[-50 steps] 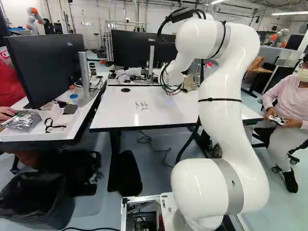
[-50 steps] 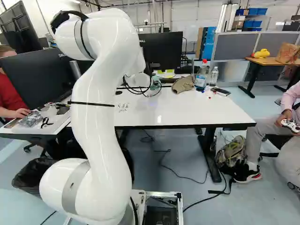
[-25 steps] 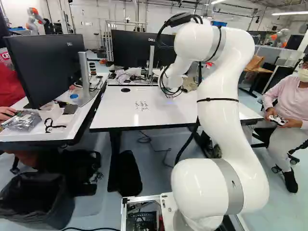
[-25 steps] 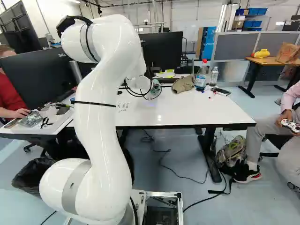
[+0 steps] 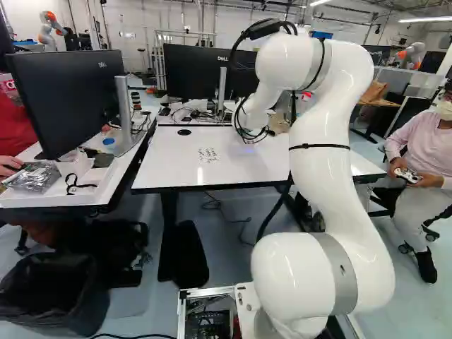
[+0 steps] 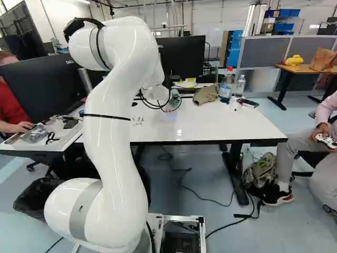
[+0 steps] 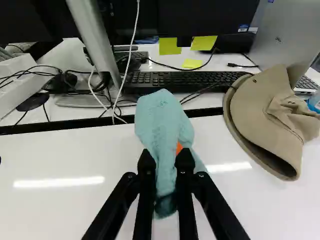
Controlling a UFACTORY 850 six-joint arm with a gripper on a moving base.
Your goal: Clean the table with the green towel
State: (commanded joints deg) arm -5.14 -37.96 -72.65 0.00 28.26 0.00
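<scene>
The gripper (image 6: 169,104) clasps the green towel (image 7: 159,117) over the desk (image 7: 65,210), a tan hat (image 7: 267,110) ahead to one side.

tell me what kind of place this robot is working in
Probably a robotics lab or shared workshop: another robot stands at the back of the left base view, computer monitors stand on the desks, and a seated person holds a game-style controller.

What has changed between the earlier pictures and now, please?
The arm's upper bend has shifted slightly, right and down in the right base view, left in the left base view, mostly before the middle pictures. The gripper now holds the green towel; no earlier wrist view shows its grip. The base, table, black marks and hat stayed put.
</scene>
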